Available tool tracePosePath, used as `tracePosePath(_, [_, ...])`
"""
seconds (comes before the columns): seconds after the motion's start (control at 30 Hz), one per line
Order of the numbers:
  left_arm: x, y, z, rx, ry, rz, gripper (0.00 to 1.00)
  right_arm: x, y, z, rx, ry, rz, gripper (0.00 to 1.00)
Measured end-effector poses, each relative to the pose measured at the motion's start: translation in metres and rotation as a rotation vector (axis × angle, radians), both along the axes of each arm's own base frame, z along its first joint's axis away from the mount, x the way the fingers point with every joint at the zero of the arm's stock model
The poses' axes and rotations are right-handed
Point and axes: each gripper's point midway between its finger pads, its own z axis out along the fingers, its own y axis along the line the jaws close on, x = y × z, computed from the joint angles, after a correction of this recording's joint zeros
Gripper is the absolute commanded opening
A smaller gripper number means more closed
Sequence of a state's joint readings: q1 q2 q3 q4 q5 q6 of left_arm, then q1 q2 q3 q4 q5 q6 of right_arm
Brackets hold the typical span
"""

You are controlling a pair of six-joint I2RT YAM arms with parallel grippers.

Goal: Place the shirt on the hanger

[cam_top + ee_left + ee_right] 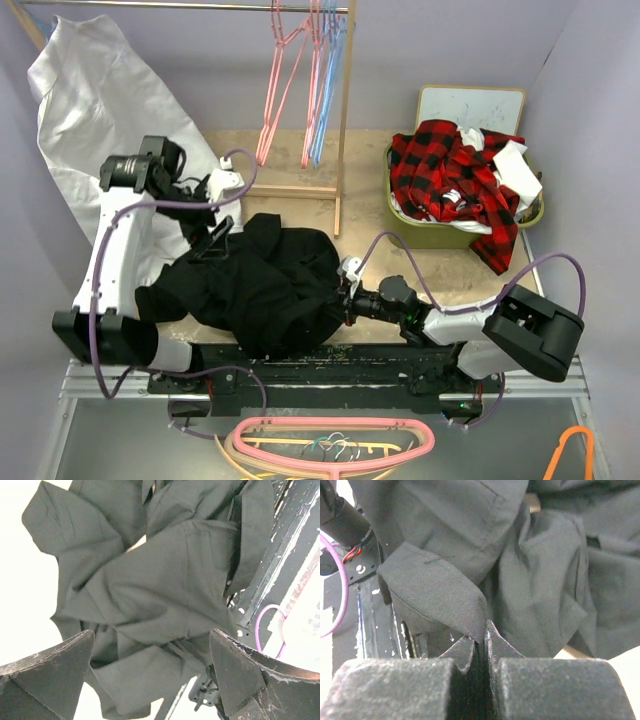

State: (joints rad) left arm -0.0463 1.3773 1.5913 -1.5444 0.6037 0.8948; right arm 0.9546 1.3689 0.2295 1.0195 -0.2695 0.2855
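Note:
The black shirt [265,285] lies crumpled in a heap on the table in front of the arm bases. My left gripper [215,238] hovers over the heap's far left edge, its jaws wide apart. In the left wrist view the shirt [165,585] lies below the left gripper [151,642] with nothing between the fingers [60,665]. My right gripper [345,295] is at the heap's right side. In the right wrist view the right gripper [480,637] is shut on a fold of the shirt [435,595]. The light blue hanger [333,90] hangs on the rack at the back.
Pink hangers [275,90] hang beside the blue one on a wooden rack [346,130]. A big white cloth [90,100] drapes at the back left. A green basket [440,235] at the right holds a red plaid shirt [450,175]. Pink [330,440] and orange [570,455] hangers lie at the near edge.

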Motion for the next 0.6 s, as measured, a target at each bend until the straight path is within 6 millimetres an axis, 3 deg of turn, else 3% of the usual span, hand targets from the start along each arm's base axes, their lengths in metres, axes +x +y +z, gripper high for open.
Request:
tracePosePath(0.13, [0.031, -0.015, -0.011, -0.048, 0.049, -0.065, 0.99, 0.001, 0.007, 0.013, 0.028, -0.099, 0.016, 0.0])
tracePosePath(0.4, [0.072, -0.036, -0.096, -0.044, 0.27, -0.133, 0.99, 0.003, 0.01, 0.012, 0.045, -0.139, 0.012, 0.0])
tracePosePath(0.6, [0.082, -0.045, -0.113, -0.048, 0.323, -0.171, 1.0, 0.004, 0.011, 0.014, 0.059, -0.148, 0.009, 0.0])
